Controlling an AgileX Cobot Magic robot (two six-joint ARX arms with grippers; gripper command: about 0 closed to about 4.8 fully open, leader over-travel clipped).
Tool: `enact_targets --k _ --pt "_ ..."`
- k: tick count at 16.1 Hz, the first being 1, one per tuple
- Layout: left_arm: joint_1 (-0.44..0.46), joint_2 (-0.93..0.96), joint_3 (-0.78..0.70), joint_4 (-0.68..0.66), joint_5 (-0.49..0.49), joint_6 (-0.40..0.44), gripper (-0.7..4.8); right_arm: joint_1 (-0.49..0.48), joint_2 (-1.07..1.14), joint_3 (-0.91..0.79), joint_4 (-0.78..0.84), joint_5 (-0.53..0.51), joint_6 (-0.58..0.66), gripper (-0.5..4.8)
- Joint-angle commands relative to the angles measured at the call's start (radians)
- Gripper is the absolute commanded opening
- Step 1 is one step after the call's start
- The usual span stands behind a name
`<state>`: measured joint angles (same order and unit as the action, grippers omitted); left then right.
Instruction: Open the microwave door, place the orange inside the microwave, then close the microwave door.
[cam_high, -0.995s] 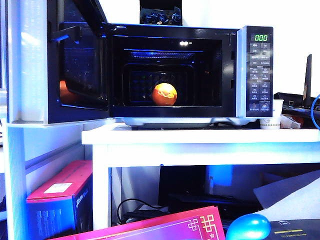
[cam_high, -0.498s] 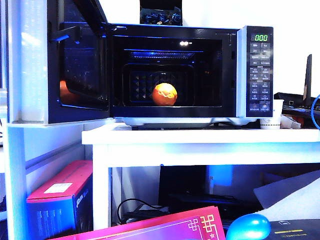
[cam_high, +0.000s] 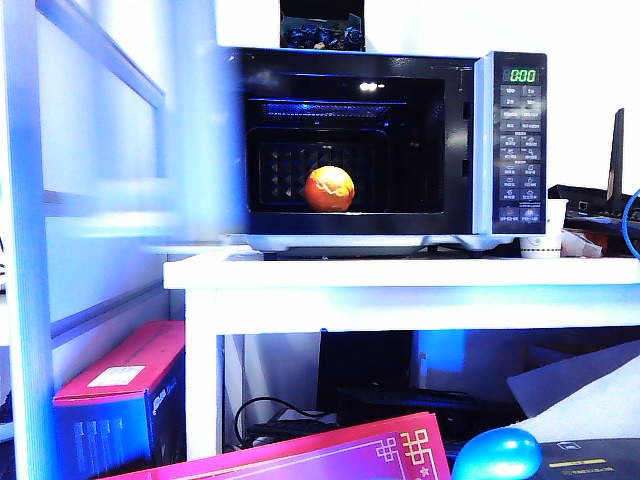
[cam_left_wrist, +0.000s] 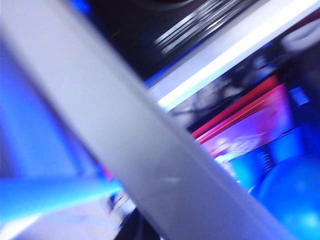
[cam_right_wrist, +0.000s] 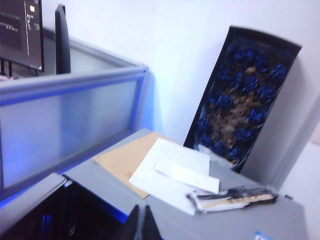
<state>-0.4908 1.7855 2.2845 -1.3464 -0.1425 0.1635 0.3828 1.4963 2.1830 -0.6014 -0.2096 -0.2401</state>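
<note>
The orange (cam_high: 329, 188) lies inside the lit cavity of the microwave (cam_high: 510, 140). The microwave door (cam_high: 205, 150) shows only as a pale motion blur along the left edge of the opening, between open and shut. Neither gripper shows in the exterior view. My right gripper (cam_right_wrist: 141, 222) is shut on nothing, its dark fingertips pressed together above the microwave's grey top. The left wrist view is heavily blurred: a white bar (cam_left_wrist: 125, 125) crosses it, and a dark shape at the frame's edge may be my left gripper, its jaws unreadable.
The microwave stands on a white table (cam_high: 400, 272) with a paper cup (cam_high: 540, 240) beside it. Below are a pink box (cam_high: 120, 390), a magenta box (cam_high: 330, 455) and a blue ball (cam_high: 497, 455). Papers (cam_right_wrist: 170, 172) and a box of blue flowers (cam_right_wrist: 240, 95) sit on the microwave's top.
The door stood wide open at the left; now it is a blur swung toward the microwave's front. The orange has not moved.
</note>
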Motion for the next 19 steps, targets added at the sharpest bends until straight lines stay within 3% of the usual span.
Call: enact_targets --k 1,7,13,16,19 --pt "-0.003 -0.004 0.003 0.063 0.065 -0.003 -0.05 0.001 -0.014 0.004 0.024 -0.003 0.005 -0.01" --pt "-0.007 0.004 -0.047 0.171 0.325 -0.006 -0.05 0.001 -0.014 0.004 0.061 -0.001 0.005 -0.01" --pt "-0.019 0.085 -0.053 0.320 0.482 0.005 -0.05 0.001 -0.018 0.004 0.076 0.009 0.005 -0.01" --pt "-0.032 0.134 -0.053 0.385 0.499 0.013 -0.05 0.001 -0.018 0.004 0.114 0.008 0.005 -0.01" --pt "-0.058 0.161 -0.053 0.536 0.495 0.013 -0.05 0.001 -0.020 0.004 0.123 0.009 0.005 -0.01"
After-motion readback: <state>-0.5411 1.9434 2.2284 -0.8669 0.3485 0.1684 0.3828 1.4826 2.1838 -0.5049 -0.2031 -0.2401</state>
